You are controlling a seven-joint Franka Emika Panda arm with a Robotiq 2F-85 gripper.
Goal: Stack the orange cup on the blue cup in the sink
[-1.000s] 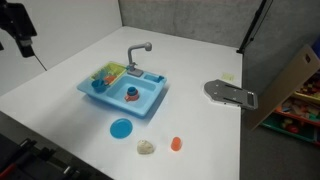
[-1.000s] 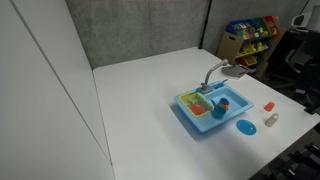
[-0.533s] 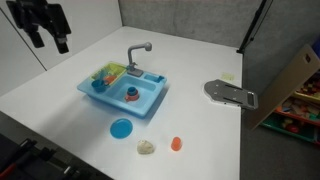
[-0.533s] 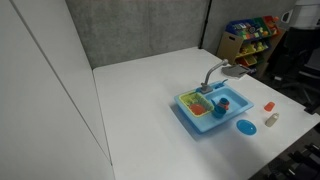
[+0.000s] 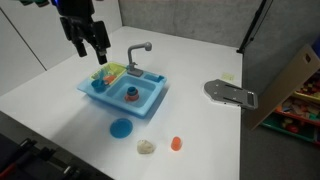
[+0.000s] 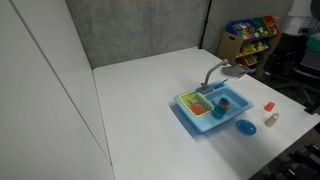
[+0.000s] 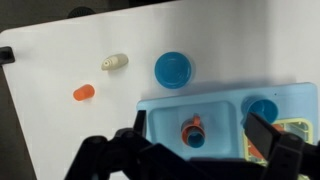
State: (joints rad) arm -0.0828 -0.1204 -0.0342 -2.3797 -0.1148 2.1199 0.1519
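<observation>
In an exterior view, the orange cup (image 5: 176,144) lies nearest the camera. It rests on the white tabletop (image 5: 60,110), outside the sink (image 5: 143,108) and at about 5 o'clock from it. A pale beige lump (image 5: 147,147) lies near the cup at its 9 o'clock, apart from it. A little farther back, a flat blue disc (image 5: 121,128) lies near the sink's front wall, at its 6 o'clock.

The blue cup (image 5: 131,94), with its reddish-orange base, stands inside the sink's open basin. At about 9 o'clock from it sits a plain blue cup (image 5: 98,85), just in front of the green-yellow rack (image 5: 110,72). The grey faucet (image 5: 140,52) rises from the sink's 12 o'clock edge. A grey metal plate (image 5: 232,94) lies on the tabletop well apart from the sink, at its 3 o'clock.

Farthest back, the gripper (image 5: 90,48) hangs in the air above the sink's 11 o'clock corner. Its fingers are spread wide with nothing between them.

The wrist view looks down past the two dark fingers (image 7: 110,155). There the blue cup appears between them in the basin. The orange cup lies well apart from it at about 10 o'clock, on the bare tabletop.
</observation>
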